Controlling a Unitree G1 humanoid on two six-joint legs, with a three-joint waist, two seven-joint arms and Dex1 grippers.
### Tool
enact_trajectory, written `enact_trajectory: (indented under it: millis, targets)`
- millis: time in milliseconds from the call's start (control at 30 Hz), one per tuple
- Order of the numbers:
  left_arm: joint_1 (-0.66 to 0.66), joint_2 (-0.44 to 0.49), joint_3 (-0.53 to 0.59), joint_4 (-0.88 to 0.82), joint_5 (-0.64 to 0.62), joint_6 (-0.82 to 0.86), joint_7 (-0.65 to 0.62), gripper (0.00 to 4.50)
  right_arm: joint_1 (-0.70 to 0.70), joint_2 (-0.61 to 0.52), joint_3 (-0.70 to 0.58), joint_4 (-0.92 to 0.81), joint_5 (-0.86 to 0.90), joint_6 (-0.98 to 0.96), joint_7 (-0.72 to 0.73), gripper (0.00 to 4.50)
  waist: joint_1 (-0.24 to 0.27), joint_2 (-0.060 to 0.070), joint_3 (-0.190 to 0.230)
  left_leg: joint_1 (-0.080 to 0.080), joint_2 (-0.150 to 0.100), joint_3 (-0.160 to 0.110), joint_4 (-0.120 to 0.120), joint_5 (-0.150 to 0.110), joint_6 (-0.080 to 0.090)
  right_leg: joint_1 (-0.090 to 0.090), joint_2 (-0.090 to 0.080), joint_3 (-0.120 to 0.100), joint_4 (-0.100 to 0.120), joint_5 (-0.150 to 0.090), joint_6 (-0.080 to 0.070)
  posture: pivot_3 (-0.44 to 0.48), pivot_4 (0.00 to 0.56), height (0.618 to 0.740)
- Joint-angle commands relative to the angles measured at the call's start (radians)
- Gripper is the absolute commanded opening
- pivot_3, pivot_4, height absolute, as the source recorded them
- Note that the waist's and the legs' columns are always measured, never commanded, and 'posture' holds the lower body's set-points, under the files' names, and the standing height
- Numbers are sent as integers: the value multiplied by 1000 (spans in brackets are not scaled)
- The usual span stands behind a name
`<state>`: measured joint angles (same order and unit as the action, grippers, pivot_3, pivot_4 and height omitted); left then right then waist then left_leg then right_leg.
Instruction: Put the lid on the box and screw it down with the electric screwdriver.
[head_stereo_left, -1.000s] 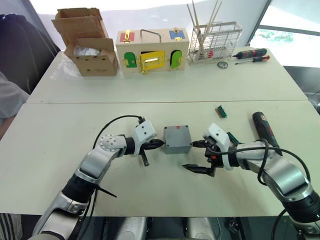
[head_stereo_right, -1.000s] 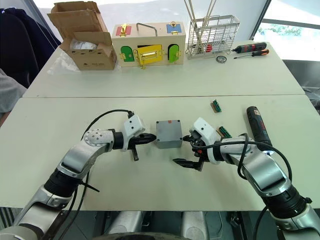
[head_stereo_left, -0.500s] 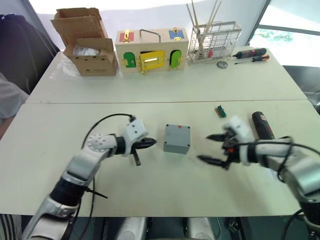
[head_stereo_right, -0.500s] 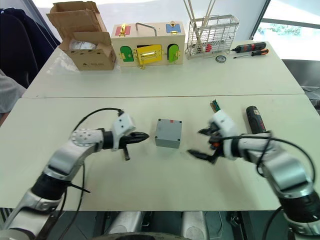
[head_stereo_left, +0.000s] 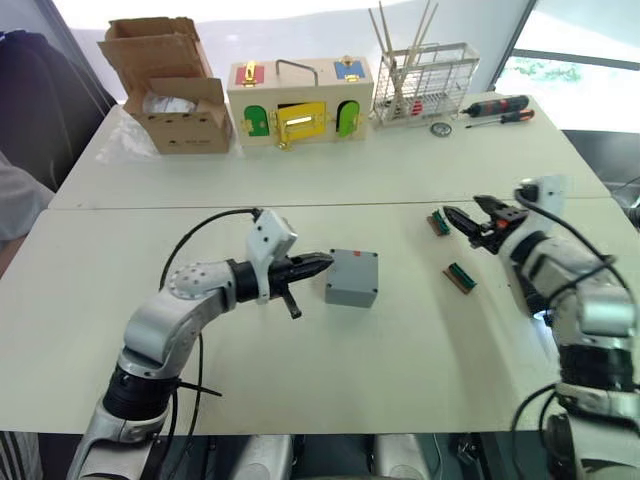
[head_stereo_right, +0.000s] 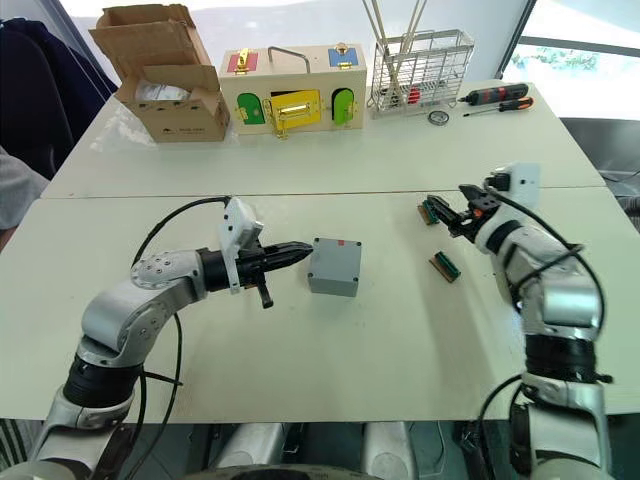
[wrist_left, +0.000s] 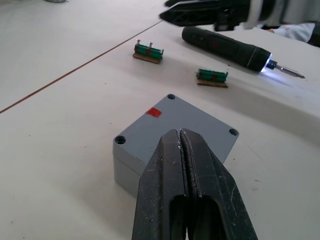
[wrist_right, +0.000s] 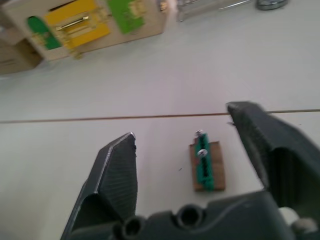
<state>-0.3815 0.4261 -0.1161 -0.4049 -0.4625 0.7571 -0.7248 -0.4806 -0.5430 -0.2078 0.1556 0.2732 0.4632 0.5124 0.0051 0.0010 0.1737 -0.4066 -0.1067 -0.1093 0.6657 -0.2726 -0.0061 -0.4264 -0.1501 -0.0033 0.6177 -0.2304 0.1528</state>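
The grey box (head_stereo_left: 352, 277) sits mid-table, its closed top face showing corner screw holes and a small red mark (wrist_left: 153, 112). Whether that top face is the lid I cannot tell. My left gripper (head_stereo_left: 318, 263) is shut, fingertips (wrist_left: 180, 134) pressed together right at the box's left side. Off to the right my right gripper (head_stereo_left: 472, 214) hovers open over the table beside a green terminal block (wrist_right: 204, 165), holding nothing. The electric screwdriver (wrist_left: 225, 45) lies on the table beyond the box with its tip light on; in the eye views my right arm covers it.
A second green terminal block (head_stereo_left: 460, 277) lies right of the box. Along the far table stand a cardboard box (head_stereo_left: 170, 90), a wooden box with coloured doors (head_stereo_left: 300, 100), a wire rack (head_stereo_left: 425, 75) and two hand screwdrivers (head_stereo_left: 500, 108). A person's sleeve (head_stereo_left: 15, 200) is at the left edge.
My right gripper has left the box's right side and swung up and away to the right, near the terminal block. The left gripper drew back, then returned to the box's left side.
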Motion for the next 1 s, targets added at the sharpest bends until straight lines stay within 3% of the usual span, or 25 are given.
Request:
enact_trajectory:
  millis: [33, 567, 667, 767, 1000]
  targets:
    - [-6, 7, -7, -29, 4, -21, 11, 0, -40, 17, 19, 76, -31, -106, 8, 2474, 1, 0, 0, 0, 0, 0, 0, 0, 0, 0, 0, 0, 0, 0, 0, 0, 150, 740]
    - [25, 35, -18, -43, 5, -30, 28, 0, -87, 23, 61, 237, -78, -207, 20, 2474, -18, 0, 0, 0, 0, 0, 0, 0, 0, 0, 0, 0, 0, 0, 0, 0, 150, 740]
    - [27, 34, -25, -38, 13, -39, 29, 0, -89, 26, 59, 250, -77, -205, 18, 1652, -17, 0, 0, 0, 0, 0, 0, 0, 0, 0, 0, 0, 0, 0, 0, 0, 150, 740]
    - [27, 34, -28, -36, 17, -44, 29, 0, -92, 27, 64, 263, -82, -205, 18, 128, -17, 0, 0, 0, 0, 0, 0, 0, 0, 0, 0, 0, 0, 0, 0, 0, 150, 740]
    - [21, 37, -28, -27, 23, -50, 29, 0, -105, 37, 61, 269, -78, -198, 15, 55, -18, 0, 0, 0, 0, 0, 0, 0, 0, 0, 0, 0, 0, 0, 0, 0, 150, 740]
